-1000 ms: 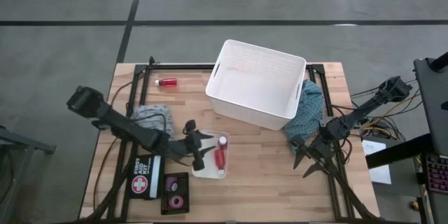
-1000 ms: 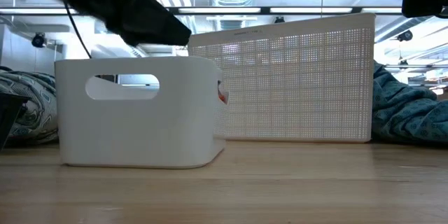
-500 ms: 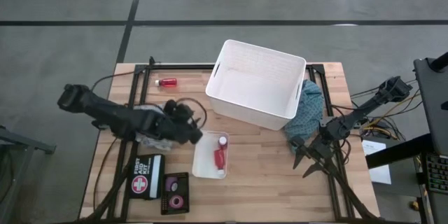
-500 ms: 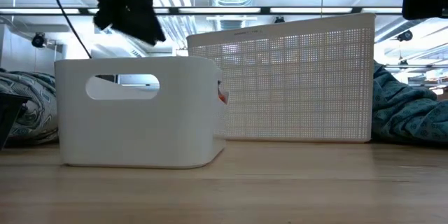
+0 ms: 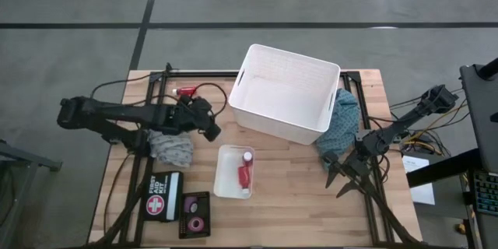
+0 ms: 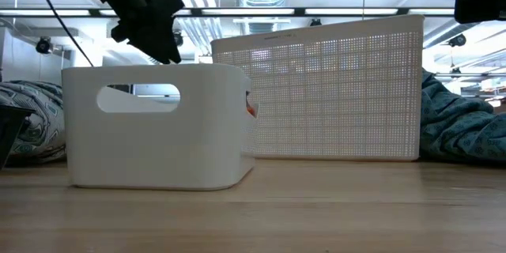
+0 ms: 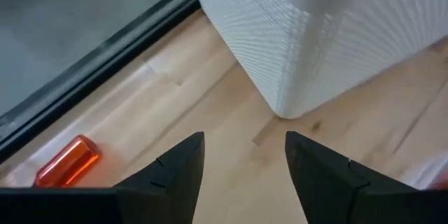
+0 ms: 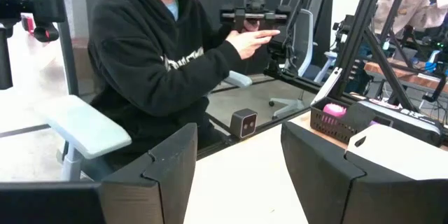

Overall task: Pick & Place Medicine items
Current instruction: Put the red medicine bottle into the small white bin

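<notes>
One red bottle with a white cap [image 5: 185, 91] lies on its side near the table's far left edge; the left wrist view shows it as the red bottle [image 7: 66, 162]. Another red bottle [image 5: 244, 173] lies inside a small white bin [image 5: 222, 179]. Pink and dark tape rolls [image 5: 194, 215] sit in a dark tray at the near left. My left gripper [image 5: 208, 124] [image 7: 245, 154] hovers open above the table between the far bottle and the big white basket [image 5: 284, 93], touching nothing. My right gripper [image 5: 340, 177] [image 8: 238, 154] waits open at the right edge.
A grey patterned cloth [image 5: 171, 145] and a first aid pouch [image 5: 162, 196] lie on the left. A teal cloth [image 5: 343, 123] lies beside the basket on the right. In the low view the small bin [image 6: 154, 126] stands before the basket [image 6: 332, 87]. A person in a black hoodie [image 8: 161, 63] sits at the near side of the table.
My left gripper has risen from above the small white bin and swung toward the table's far left, toward the red bottle by the far edge, turning as it went. The bottle in the bin has stayed where it was.
</notes>
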